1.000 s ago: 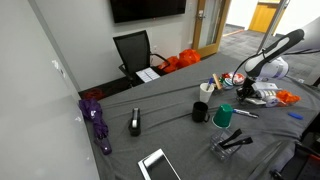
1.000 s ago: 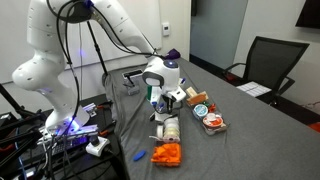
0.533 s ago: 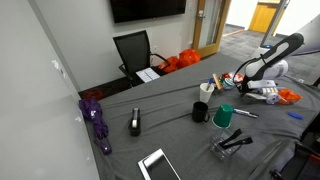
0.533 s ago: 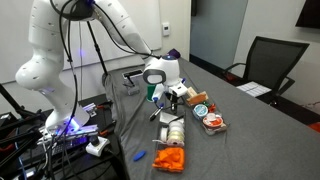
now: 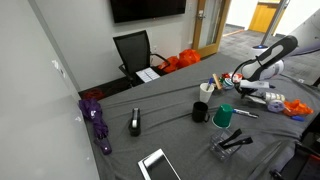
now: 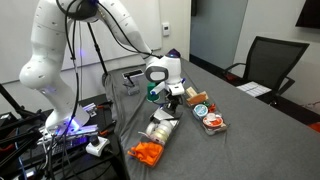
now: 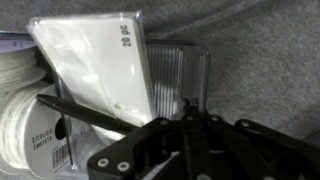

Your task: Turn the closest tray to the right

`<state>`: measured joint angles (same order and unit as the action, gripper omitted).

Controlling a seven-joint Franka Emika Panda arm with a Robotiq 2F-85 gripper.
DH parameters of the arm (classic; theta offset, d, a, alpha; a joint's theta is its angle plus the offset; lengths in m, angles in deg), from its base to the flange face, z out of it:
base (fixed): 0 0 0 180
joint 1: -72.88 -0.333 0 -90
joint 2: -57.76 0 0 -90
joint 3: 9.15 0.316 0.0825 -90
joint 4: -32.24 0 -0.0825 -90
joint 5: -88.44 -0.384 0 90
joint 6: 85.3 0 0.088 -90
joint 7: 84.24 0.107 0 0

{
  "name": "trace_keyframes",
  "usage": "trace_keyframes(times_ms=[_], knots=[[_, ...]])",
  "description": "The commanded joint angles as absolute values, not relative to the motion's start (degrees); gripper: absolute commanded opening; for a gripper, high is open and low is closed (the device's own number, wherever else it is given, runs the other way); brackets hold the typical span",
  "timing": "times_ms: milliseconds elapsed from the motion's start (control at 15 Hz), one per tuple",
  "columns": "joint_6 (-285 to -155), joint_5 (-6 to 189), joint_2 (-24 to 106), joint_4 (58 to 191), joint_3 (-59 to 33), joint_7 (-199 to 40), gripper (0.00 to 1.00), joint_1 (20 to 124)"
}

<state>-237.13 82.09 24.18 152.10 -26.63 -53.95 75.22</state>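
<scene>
The tray [image 6: 158, 130] is a small shallow clear plastic one lying slantwise near the table's edge, with orange bits [image 6: 147, 152] at its outer end. It also shows in an exterior view [image 5: 275, 99] at the far right. In the wrist view its ribbed clear wall [image 7: 172, 78] holds a white packet [image 7: 95, 70] and a tape roll [image 7: 22, 125]. My gripper [image 6: 168, 102] hangs over the tray's inner end. Its fingers [image 7: 190, 112] are pressed together, with the tips at the tray's rim.
A green cup [image 5: 224, 115], a black cup [image 5: 201, 112], a clear tray with a black tool [image 5: 232, 143], a white tablet [image 5: 158, 165] and a purple umbrella [image 5: 97, 120] lie on the grey table. A round red-and-white roll [image 6: 213, 122] sits beside the tray.
The tray has swung round. Its orange end has moved toward the table's edge and leftward in the exterior view that shows the robot's base. The gripper has stayed at the inner end.
</scene>
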Motion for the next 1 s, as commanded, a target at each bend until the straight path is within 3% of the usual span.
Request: trace_keyframes(times_ms=[0, 933], knots=[[-230.8, 81.2, 23.7, 148.6, -27.5, -49.0, 0.01, 75.1], [-226.9, 80.2, 22.2, 141.6, -26.1, -39.4, 0.01, 77.4]])
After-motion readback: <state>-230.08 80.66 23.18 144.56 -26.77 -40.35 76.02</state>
